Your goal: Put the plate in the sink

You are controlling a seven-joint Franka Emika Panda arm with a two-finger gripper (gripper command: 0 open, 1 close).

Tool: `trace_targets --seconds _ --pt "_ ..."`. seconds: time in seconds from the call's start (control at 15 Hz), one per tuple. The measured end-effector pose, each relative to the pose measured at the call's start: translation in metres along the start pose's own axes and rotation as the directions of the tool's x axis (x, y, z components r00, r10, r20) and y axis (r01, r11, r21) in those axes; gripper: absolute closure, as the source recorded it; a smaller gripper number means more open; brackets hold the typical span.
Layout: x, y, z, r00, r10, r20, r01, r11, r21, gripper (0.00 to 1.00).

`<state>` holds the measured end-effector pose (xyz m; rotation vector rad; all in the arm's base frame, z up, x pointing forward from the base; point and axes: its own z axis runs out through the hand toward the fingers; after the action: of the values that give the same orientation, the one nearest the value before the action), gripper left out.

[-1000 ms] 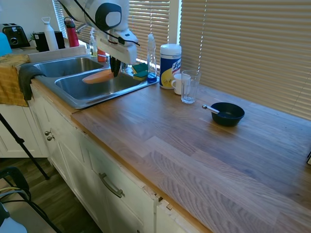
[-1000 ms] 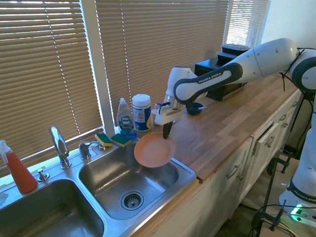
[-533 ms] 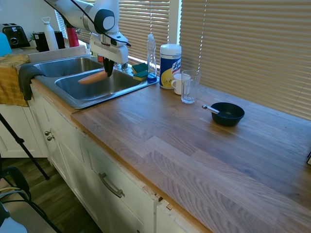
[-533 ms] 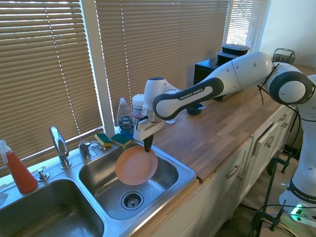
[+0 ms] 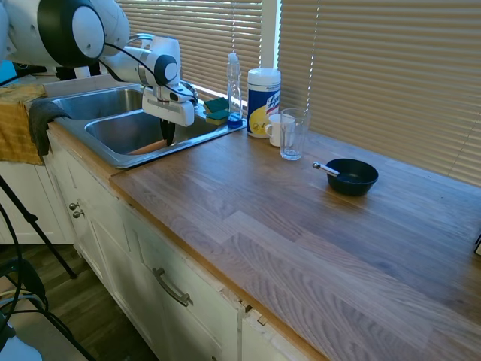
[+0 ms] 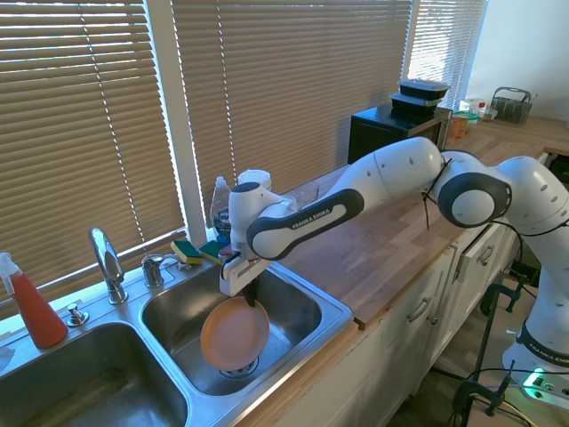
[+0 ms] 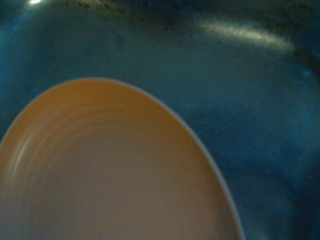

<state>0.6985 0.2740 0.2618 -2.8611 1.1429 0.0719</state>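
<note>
Plate (image 6: 234, 333) now lower, inside the steel sink (image 6: 331, 313) beside the wooden counter (image 5: 316, 226), jaws (image 6: 252, 302) clamped on its rim.

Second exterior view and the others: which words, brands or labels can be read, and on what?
"FRANKA EMIKA": on the robot arm.
Dish soap bottle: label too small to read.
Wipes canister: yellow label, print blurred, unreadable.
Plate, sink: no print.

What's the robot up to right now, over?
Hand shut on the plate at its rim. Plate low inside the sink, basin nearer the counter, over the drain. Nothing else in that basin.
</note>
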Motion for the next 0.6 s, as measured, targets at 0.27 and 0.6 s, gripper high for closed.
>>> trace_targets --seconds 0.27,0.6 --pt "0.003 -0.007 0.047 1.0 0.014 -0.005 -0.015 0.999 -0.051 0.0" --pt "0.004 -0.01 0.049 1.0 0.013 -0.016 -0.014 0.998 -0.054 0.0"
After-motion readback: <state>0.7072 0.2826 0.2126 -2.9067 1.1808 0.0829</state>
